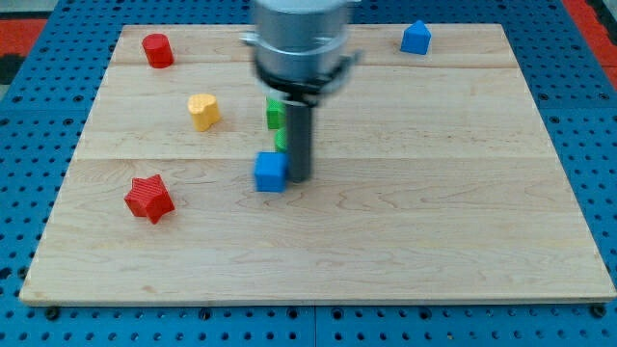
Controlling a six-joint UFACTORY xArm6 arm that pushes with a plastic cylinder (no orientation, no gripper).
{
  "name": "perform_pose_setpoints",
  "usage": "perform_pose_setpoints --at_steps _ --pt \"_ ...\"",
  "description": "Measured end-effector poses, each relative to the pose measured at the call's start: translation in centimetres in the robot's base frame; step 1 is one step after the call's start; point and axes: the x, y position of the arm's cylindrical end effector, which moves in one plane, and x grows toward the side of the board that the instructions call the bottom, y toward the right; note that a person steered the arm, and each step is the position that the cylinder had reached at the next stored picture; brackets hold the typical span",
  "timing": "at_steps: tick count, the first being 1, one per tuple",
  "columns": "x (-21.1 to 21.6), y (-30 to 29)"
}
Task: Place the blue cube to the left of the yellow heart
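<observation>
The blue cube (271,172) lies near the middle of the wooden board. The yellow heart (203,111) lies up and to the left of it, well apart. My tip (300,177) stands right against the blue cube's right side. The rod and the arm's blurred body above it hide part of the green blocks behind.
A green block (276,114) shows beside the rod, with a second green bit (281,141) just below it. A red star (148,198) lies at the left. A red block (157,50) sits at the top left. Another blue block (415,38) sits at the top right.
</observation>
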Motion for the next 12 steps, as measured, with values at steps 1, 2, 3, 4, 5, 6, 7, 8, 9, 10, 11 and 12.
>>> perform_pose_setpoints --at_steps 1,2,3,4,5,6,7,8,9,10,11,12 --pt "-0.2 -6.1" --pt "1.7 -1.9" --pt "1.8 -6.8" --pt "1.7 -7.5" --pt "1.7 -7.5" --pt "0.7 -8.5" --pt "1.8 -8.6" --pt "4.3 -9.9" --pt "2.0 -14.8" --pt "-1.0 -14.1" --pt "-0.5 -10.0" --pt "0.9 -7.3"
